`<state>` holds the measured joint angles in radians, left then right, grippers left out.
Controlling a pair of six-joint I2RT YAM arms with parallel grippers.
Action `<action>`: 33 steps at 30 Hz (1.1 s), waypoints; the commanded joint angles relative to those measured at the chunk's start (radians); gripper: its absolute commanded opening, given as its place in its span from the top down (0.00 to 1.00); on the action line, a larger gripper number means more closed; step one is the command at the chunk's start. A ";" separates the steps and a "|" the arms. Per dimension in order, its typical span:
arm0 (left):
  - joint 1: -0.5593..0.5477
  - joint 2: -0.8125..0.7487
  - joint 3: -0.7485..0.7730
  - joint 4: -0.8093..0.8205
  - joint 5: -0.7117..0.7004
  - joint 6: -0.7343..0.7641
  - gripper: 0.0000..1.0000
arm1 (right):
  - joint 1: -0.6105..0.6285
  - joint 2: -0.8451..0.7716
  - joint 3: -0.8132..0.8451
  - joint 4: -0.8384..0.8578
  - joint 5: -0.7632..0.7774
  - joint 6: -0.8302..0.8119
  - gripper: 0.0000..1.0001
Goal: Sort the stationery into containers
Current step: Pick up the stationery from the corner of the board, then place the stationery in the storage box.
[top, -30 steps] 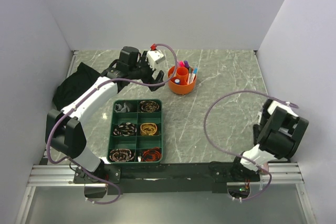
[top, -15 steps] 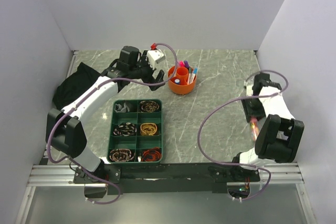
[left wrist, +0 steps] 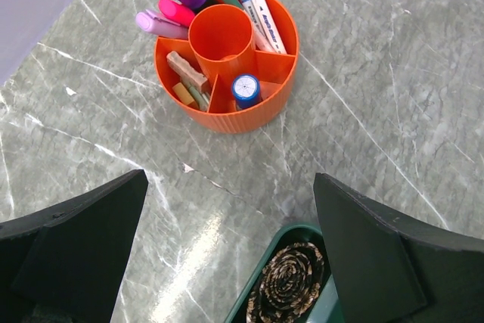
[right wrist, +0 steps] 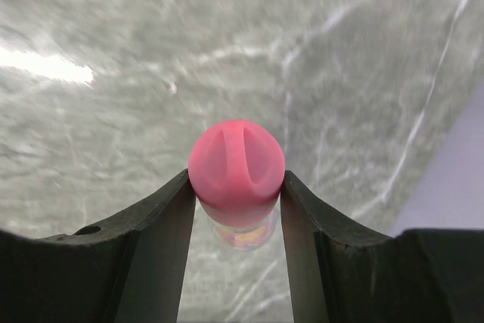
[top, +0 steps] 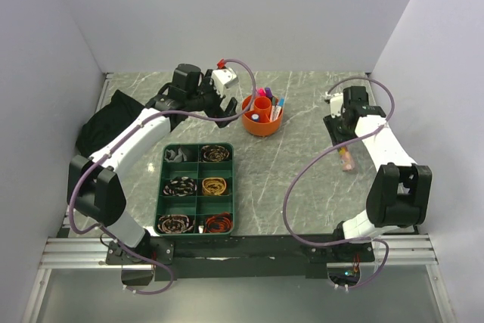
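While the right gripper clamps a pink-capped bottle between both fingers, the cap end faces the wrist camera and the body points away toward the marble table. The grip sits just below the cap. Judgement: this leaves the body free to go into a compartment bottom first.

Top view: the held bottle is over the right side of the table, well apart from the orange pot, which stands far and centre. A carry to the left is needed before any release.

Left gripper: jaws spread wide, nothing between them. It hovers just near-left of the pot and touches nothing. Judgement: it is parked so that its camera can watch the pot.

Pot contents, left wrist view:
- Purple and pink markers lean in the far-left section.
- Blue and white pens lean in the far-right section.
- Eraser blocks lie in the left section.
- A blue-capped piece stands in the near section.
- The central tube is empty.

Judgement: the pink-capped bottle is not like the markers in the far-left section.

A green divided tray holding coiled items lies near-left and plays no part in this step.
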<state>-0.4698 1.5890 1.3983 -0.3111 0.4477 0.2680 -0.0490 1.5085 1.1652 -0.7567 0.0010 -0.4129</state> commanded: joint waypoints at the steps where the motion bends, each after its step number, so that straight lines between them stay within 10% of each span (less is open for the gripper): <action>1: 0.002 -0.018 0.019 0.020 -0.024 0.014 0.01 | 0.040 -0.054 0.057 0.103 -0.038 0.006 0.92; 16: 0.086 -0.035 0.005 0.058 -0.090 -0.079 0.01 | 0.087 -0.178 0.105 0.272 -0.208 0.020 1.00; 23: 0.174 -0.043 -0.005 0.081 -0.129 -0.127 0.01 | 0.113 -0.323 -0.092 0.733 -0.565 0.097 1.00; 33: 0.206 -0.023 0.028 0.015 -0.158 -0.101 0.00 | 0.294 -0.164 -0.110 1.241 -0.578 0.319 1.00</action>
<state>-0.2699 1.5883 1.3952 -0.2798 0.3153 0.1673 0.1997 1.2537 1.0199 0.1814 -0.5495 -0.2066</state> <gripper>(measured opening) 0.995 0.525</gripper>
